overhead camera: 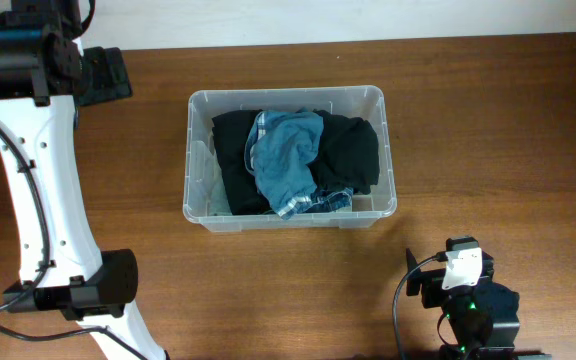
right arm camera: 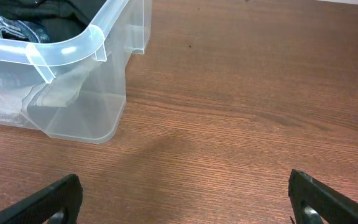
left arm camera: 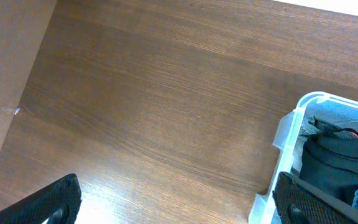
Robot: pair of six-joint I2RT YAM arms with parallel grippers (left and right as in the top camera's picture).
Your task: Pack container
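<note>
Overhead view first: where do we find the container? (Ana)

We find the container (overhead camera: 196,160) about in the middle of the table (overhead camera: 488,120), standing upright with its long side across the picture. It is clear, so we see the filling through the walls. (Bo)

What lies in it? (Ana)

We see black cloth (overhead camera: 353,150), which fills most of it, and blue denim (overhead camera: 288,155) on top of the black cloth, near the middle. (Bo)

And the arms? (Ana)

We see the white left arm (overhead camera: 43,180) along the left edge, well apart from the container. The right arm (overhead camera: 468,300) is at the near edge, near the container's near right corner and not touching it. (Bo)

How do the pincers stand? (Ana)

In the left wrist view the left gripper (left arm camera: 179,208) has its fingers far apart, one at each lower corner, and we see only table wood between them. The container rim shows at the right of this view. In the right wrist view the right gripper (right arm camera: 188,202) is spread wide as well, over bare table. There the container's corner is ahead at the upper left, apart from both fingers. (Bo)
</note>
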